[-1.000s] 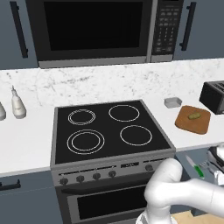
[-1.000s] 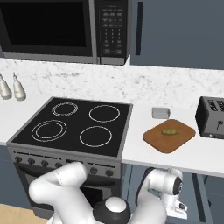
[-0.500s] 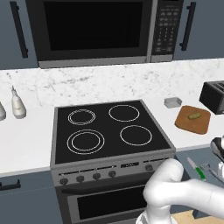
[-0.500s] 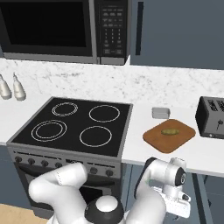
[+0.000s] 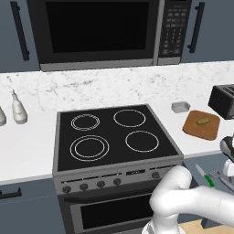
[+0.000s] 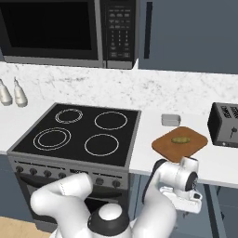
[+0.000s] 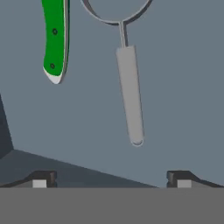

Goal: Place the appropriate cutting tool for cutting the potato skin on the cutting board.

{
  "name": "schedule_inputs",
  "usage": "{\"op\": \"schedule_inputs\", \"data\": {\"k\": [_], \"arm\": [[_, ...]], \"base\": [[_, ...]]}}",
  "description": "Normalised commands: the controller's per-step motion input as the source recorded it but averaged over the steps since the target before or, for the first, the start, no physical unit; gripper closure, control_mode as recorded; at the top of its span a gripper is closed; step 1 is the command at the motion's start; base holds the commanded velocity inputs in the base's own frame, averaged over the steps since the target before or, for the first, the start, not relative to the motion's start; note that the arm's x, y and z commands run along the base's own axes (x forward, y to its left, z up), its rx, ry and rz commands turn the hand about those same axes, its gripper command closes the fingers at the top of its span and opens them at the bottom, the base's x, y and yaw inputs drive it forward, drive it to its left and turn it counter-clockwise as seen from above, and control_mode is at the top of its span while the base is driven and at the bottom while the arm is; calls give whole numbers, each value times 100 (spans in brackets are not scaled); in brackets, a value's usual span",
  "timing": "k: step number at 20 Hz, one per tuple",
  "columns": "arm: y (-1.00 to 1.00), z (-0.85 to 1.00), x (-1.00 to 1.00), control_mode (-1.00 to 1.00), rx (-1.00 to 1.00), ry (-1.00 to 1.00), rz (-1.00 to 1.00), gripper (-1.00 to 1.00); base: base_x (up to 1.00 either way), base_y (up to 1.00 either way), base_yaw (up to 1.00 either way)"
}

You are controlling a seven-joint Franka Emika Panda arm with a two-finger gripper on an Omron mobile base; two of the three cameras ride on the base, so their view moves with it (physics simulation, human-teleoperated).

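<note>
Resting on the white marbled counter, the flat reddish-brown wooden cutting board with rounded corners lies right of the black four-burner stove; the left base view has it at. On the board sits the small olive-yellow oval potato, near its middle, also seen at. A small grey square dish stands just behind the board, toward the wall. A black toaster stands to the board's right, close beside it.

Two pale bottles stand on the counter left of the stove. A dark microwave hangs above the stove.

Robot gripper is down below counter level, right of the stove front, over a grey drawer interior. Hand view: two dark fingertips stand wide apart at the bottom edge, nothing between them, so the pincer is spread and empty.

In the drawer ahead of the fingers lie two tools, apart from each other. One is a knife with a green handle, two small rivets on it, pale at its butt end. The other is a grey round-handled utensil with a thin wire loop at its far end. Neither touches the fingertips. The left base view shows the green-handled knife at, low at the right, near the white wrist.
</note>
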Motion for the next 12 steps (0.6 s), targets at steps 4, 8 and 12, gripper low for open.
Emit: {"op": "schedule_inputs", "data": {"k": [4, 8, 12], "arm": [[0, -28, 7, -100, 0, -34, 5, -100], [0, -24, 7, -100, 0, -25, 0, -100], [-2, -13, 13, -100, 0, -11, 0, -100]], "base": [[0, 0, 0], [0, 0, 0], [0, 0, 0]]}}
